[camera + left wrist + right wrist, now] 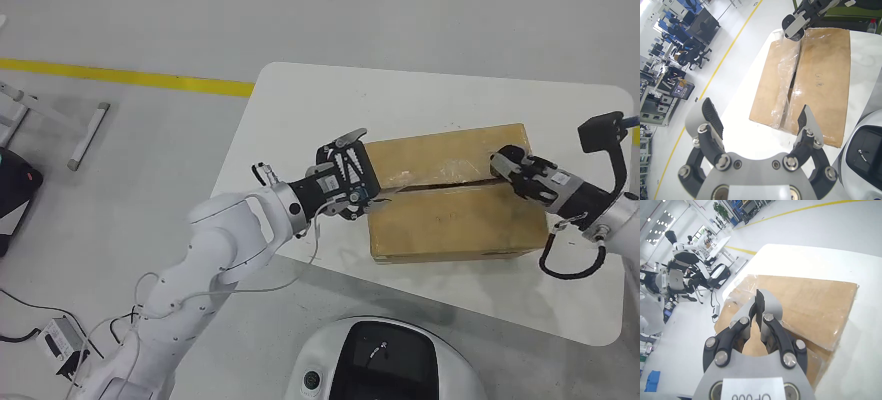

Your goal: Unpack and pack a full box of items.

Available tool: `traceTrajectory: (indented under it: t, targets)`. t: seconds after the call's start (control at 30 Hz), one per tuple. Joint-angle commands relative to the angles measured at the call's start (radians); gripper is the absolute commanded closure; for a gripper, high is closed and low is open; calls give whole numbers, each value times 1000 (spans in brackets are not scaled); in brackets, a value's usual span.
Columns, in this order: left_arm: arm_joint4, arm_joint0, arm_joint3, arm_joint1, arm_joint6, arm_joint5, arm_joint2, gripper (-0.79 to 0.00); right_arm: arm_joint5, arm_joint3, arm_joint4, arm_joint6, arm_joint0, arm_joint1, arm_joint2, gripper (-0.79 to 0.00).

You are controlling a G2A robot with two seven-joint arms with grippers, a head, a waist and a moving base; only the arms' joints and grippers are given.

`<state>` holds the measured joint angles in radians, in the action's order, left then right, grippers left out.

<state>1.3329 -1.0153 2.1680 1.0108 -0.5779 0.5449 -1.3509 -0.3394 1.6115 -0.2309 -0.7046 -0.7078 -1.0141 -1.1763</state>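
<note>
Toward the desk's [300, 100] near edge lies the closed cardboard box [450, 215], long side parallel to that edge, its near flap flat and bearing a small handwritten mark. At the box's left end, by the desk's left edge, the left gripper [368, 170] hangs with its jaws spread wide and nothing between them. One finger stands over the near flap's end and the other just off the box over the bare desk.

Clear tape [783, 79] runs along the seam between the two top flaps. It is wrinkled and lifted, and a dark gap shows where the flaps part.

At the seam's right end, toward the desk's right edge, the right gripper [502, 162] reaches in nearly level at the tape with its jaws pressed together. Whether any film is caught between them cannot be told. Beyond the seam the far flap lies flat.
</note>
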Motion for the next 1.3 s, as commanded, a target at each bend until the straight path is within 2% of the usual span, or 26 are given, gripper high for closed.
traceTrajectory:
  t: [0.0,0.23,0.4,1.27]
  targets:
    - [0,2,-3,0,-1,2,5,-785,9,9,17,-2,-12,2,-11,0]
    - [-3,10,-10,1,0,4,17,-785,44,8,15,-12,-48,8,-40,0]
    - [-4,17,-17,2,1,6,22,-785,54,10,-60,-34,-45,10,-30,0]
    - [-3,41,-37,3,5,8,36,-785,-6,23,-365,-72,-16,14,23,0]
